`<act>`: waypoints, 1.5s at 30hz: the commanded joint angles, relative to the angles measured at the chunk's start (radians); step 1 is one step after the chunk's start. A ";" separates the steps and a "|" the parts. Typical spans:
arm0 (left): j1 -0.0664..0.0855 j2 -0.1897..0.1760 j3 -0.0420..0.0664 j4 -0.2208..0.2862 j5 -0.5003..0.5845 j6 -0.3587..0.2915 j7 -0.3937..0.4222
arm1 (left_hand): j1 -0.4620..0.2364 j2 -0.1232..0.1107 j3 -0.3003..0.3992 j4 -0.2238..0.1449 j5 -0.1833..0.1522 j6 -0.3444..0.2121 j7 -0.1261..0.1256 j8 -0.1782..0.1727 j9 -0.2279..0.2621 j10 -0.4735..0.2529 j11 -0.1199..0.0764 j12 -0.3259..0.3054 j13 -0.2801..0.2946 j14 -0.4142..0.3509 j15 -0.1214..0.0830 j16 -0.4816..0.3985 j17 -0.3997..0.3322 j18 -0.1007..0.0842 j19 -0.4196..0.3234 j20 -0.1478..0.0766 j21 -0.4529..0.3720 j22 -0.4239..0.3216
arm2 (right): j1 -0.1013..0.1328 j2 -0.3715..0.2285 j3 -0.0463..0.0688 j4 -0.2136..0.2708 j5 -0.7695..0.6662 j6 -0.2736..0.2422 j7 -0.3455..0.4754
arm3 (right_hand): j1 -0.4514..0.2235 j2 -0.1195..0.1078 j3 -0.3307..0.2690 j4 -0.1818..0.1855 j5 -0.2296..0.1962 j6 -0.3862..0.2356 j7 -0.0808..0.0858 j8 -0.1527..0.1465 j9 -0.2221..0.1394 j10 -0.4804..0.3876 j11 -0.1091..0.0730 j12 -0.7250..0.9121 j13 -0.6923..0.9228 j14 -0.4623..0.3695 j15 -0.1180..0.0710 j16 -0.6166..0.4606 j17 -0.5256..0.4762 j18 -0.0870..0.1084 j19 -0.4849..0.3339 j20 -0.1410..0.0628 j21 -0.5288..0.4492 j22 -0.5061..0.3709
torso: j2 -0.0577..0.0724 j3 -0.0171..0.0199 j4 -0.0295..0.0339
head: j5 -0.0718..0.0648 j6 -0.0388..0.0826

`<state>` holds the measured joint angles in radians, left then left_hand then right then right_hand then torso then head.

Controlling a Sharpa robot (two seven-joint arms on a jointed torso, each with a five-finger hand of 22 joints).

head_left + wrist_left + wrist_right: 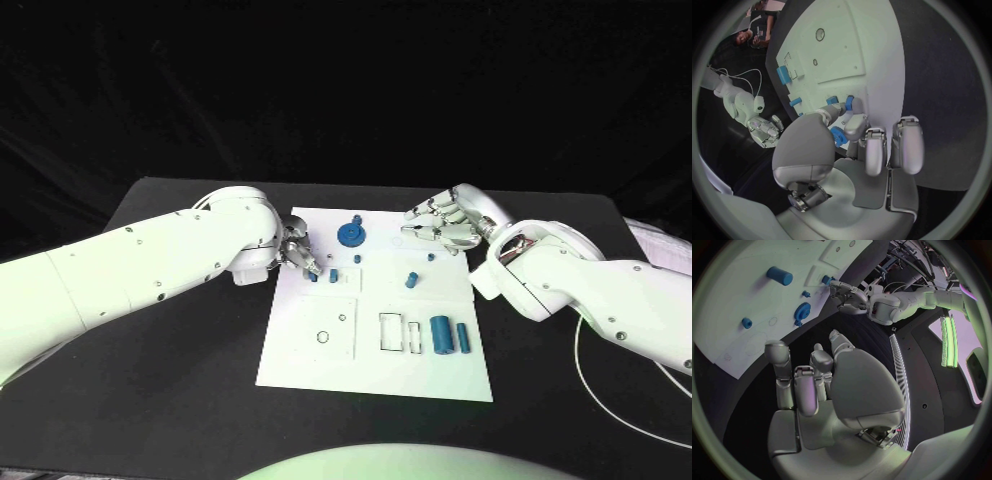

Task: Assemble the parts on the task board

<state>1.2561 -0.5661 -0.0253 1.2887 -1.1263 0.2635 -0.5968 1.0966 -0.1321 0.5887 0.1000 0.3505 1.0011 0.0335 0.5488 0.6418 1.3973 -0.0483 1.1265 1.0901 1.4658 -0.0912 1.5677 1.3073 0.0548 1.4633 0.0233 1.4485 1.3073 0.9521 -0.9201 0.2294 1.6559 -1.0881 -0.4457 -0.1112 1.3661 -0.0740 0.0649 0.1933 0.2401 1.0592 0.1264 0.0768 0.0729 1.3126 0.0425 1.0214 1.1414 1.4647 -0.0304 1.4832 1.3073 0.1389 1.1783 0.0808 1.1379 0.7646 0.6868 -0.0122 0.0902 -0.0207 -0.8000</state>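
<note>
1. We've got the white task board [378, 350] flat in the middle of the black table [188, 350].
2. Left hand [299, 253] is at the board's left edge, pinching a small blue part [849, 103] btwn thumb and a finger, w/ the other fingers [907, 145] spread over bare table.
3. Right hand [443, 226] hovers by the board's far right corner, fingers curled in, nothing in it.
4. Blue gear [351, 233] sits near the far edge, just beside the left hand.
5. Two blue cylinders [450, 337] lie side by side near the right edge, next to rectangular outlines.
6. No brand, label or readable writing we can make out, only drawn outlines on the board.
</note>
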 commanded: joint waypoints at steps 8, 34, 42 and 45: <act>-0.006 0.010 -0.004 -0.007 0.007 0.044 -0.023 | -0.032 -0.002 -0.049 0.013 0.002 0.035 -0.017 -0.016 -0.008 0.008 -0.002 0.004 0.006 0.105 -0.008 0.003 0.263 -0.019 0.039 -0.009 0.009 0.147 | -0.001 0.003 0.000 0.000 -0.004 0.011 0.009 | -0.006 0.004 0.002 0.006 0.007 0.004 0.001 0.001 -0.001 -0.008 -0.002 -0.006 -0.003 0.073 0.000 -0.004 0.121 0.009 -0.006 -0.002 -0.005 -0.001 | 0.000 -0.0013 0.0009 | -0.001 -0.003; -0.006 -0.029 0.001 0.019 0.032 -0.122 0.033 | -0.074 0.020 -0.409 0.155 -0.184 0.067 -0.015 -0.047 -0.048 0.001 0.000 -0.024 -0.007 0.105 -0.007 0.003 0.263 -0.016 0.032 -0.009 -0.008 0.140 | -0.005 0.002 0.000 0.000 -0.004 -0.003 0.014 | -0.008 0.006 0.002 0.009 0.011 0.003 0.001 0.000 -0.001 -0.008 -0.002 -0.007 -0.004 0.073 0.000 -0.005 0.120 0.009 -0.006 -0.002 -0.007 -0.003 | -0.002 -0.0011 0.0018 | -0.007 -0.003; -0.005 -0.054 0.001 0.033 0.132 -0.342 0.175 | -0.060 0.065 -0.484 0.190 -0.186 -0.001 0.012 -0.072 -0.070 -0.136 0.023 -0.281 -0.255 0.090 0.008 -0.032 0.212 0.022 -0.047 0.003 -0.154 0.014 | -0.006 0.003 0.000 0.000 -0.005 -0.008 0.015 | -0.009 0.007 0.002 0.012 0.015 0.000 0.001 -0.001 -0.002 -0.009 -0.001 -0.009 -0.007 0.072 0.001 -0.006 0.118 0.010 -0.008 -0.002 -0.009 -0.007 | -0.001 -0.0015 0.0013 | -0.011 0.002; -0.005 -0.062 0.001 0.030 0.215 -0.412 0.309 | -0.029 0.089 -0.509 0.194 -0.178 -0.053 0.039 -0.091 -0.089 -0.229 0.046 -0.399 -0.361 0.038 0.026 -0.155 0.061 0.065 -0.158 0.020 -0.364 -0.159 | -0.007 0.003 0.000 -0.001 -0.006 -0.008 0.015 | -0.009 0.007 0.002 0.012 0.016 0.000 0.001 -0.002 -0.002 -0.010 -0.001 -0.010 -0.007 0.072 0.001 -0.006 0.118 0.010 -0.007 -0.002 -0.010 -0.007 | 0.000 -0.0006 0.0013 | -0.009 0.002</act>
<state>1.2504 -0.6259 -0.0248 1.3186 -1.0339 0.0035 -0.4753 1.0599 -0.0504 0.0864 0.2935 0.1664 0.9628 0.0629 0.4634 0.5584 1.1901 -0.0084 0.7492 0.7478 1.4659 -0.0720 1.4487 1.3077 0.1067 1.3355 0.0376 1.1431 1.1940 0.9469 -0.9182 0.2294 1.6545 -1.0879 -0.4504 -0.1067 1.3619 -0.0697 0.0651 0.1990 0.2537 1.0592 0.1264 0.0768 0.0729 1.3096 0.0395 1.0175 1.1362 1.4647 -0.0304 1.4832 1.3076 0.1388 1.1783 0.0808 1.1339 0.7587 0.6859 -0.0133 0.0915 -0.0314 -0.7979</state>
